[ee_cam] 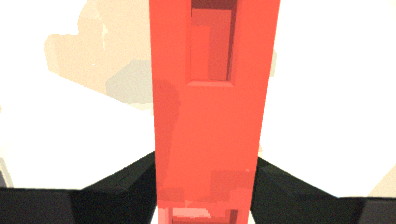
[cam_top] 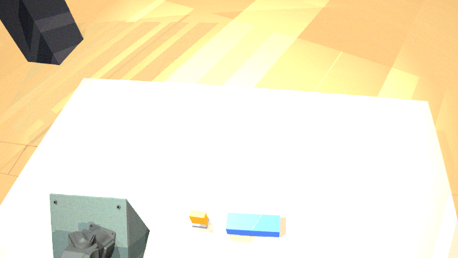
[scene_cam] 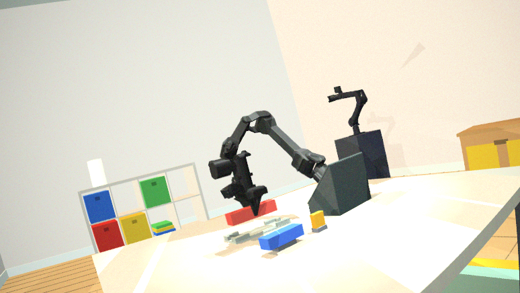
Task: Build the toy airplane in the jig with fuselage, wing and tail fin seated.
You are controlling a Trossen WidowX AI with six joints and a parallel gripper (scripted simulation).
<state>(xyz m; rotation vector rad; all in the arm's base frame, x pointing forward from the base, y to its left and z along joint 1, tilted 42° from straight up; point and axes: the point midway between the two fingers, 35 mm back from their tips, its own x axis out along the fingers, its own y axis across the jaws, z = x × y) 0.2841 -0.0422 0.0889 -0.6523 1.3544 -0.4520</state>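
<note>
Tool [scene_cam: 255, 212] gripping red block [scene_cam: 234, 217]; blue block [scene_cam: 280, 237] beside pale jig [scene_cam: 250, 234].

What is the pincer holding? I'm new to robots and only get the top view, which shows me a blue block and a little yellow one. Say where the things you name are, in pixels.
Observer: From the exterior and wrist views, the pincer [scene_cam: 255, 214] [ee_cam: 202, 153] is shut on a long red block [scene_cam: 268, 208] [ee_cam: 210, 130].

Operator: Is there somewhere for it to go?

Observer: Yes, the exterior view shows a pale grey jig [scene_cam: 242, 238] on the table beside the blue block [cam_top: 252, 221] [scene_cam: 281, 237]; the red one isn't down in it.
</note>
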